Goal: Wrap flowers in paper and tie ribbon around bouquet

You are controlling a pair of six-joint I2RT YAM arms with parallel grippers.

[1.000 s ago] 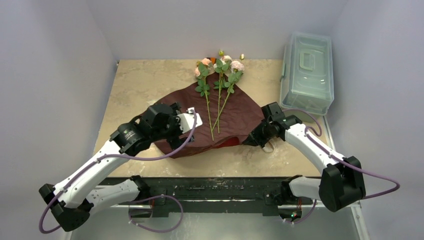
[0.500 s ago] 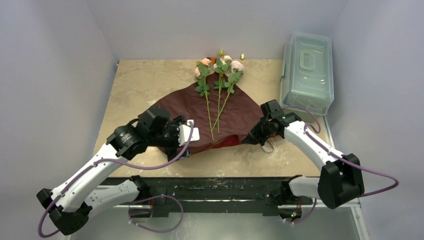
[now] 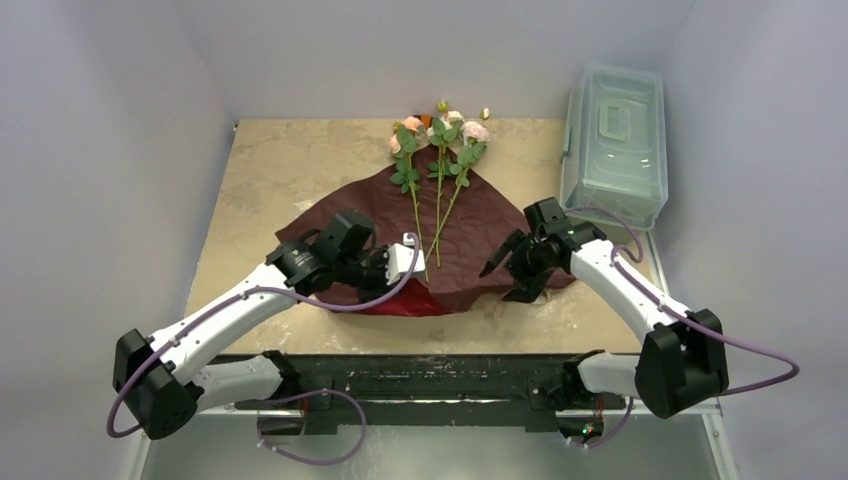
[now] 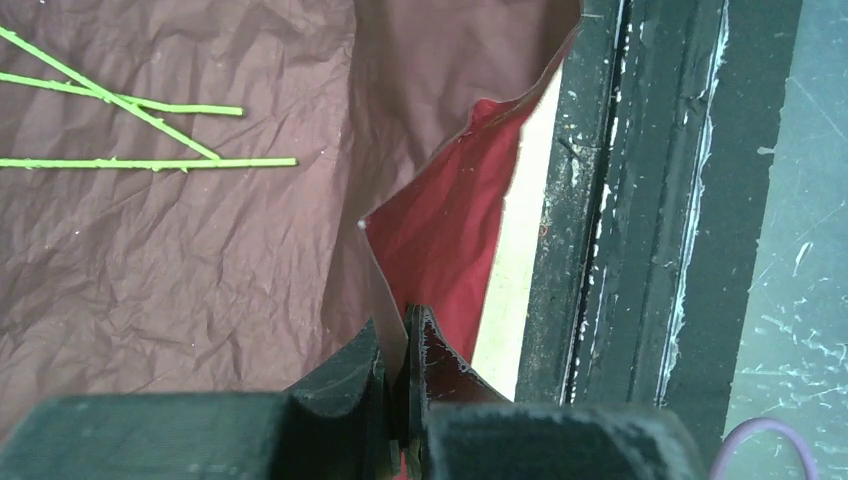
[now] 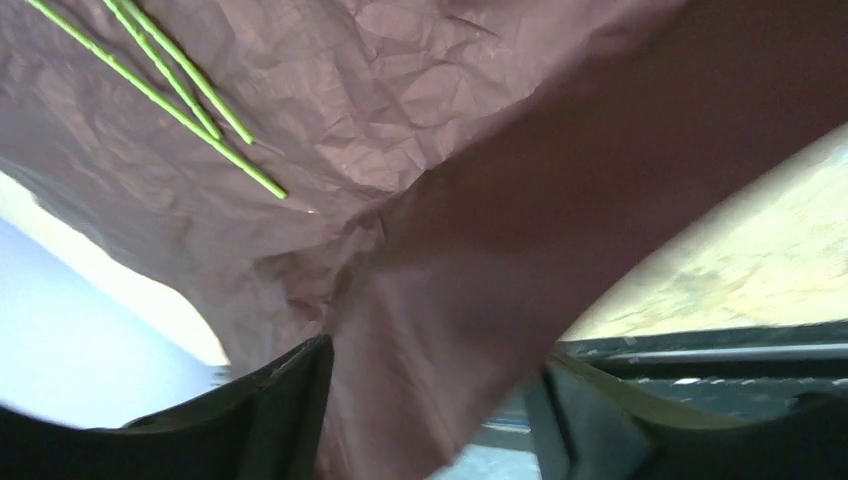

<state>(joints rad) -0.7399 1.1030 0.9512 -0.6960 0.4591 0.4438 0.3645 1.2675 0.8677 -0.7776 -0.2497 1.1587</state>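
Note:
The paper [image 3: 470, 225] lies maroon face up on the table, crinkled. On it rest the flowers [image 3: 440, 150], blooms at the far end and green stems [image 4: 150, 160] crossing toward me. My left gripper [image 3: 400, 262] is shut on the sheet's near edge [image 4: 405, 320] and holds it lifted, so the red face [image 4: 450, 250] shows under the fold. My right gripper [image 3: 510, 275] stands open at the sheet's right corner, and loose paper [image 5: 440, 300] hangs between its spread fingers [image 5: 290, 390]. No ribbon and no wrapped bouquet show in any view.
A clear lidded plastic box [image 3: 613, 140] stands at the back right, beside the wall. Bare marbled tabletop [image 3: 280, 160] lies left of the sheet. A black rail [image 3: 440, 375] runs along the near edge, close in front of the lifted fold.
My left gripper has shut on the paper's near edge and moved right, turning up the red underside. My right gripper has opened and let go of the right corner.

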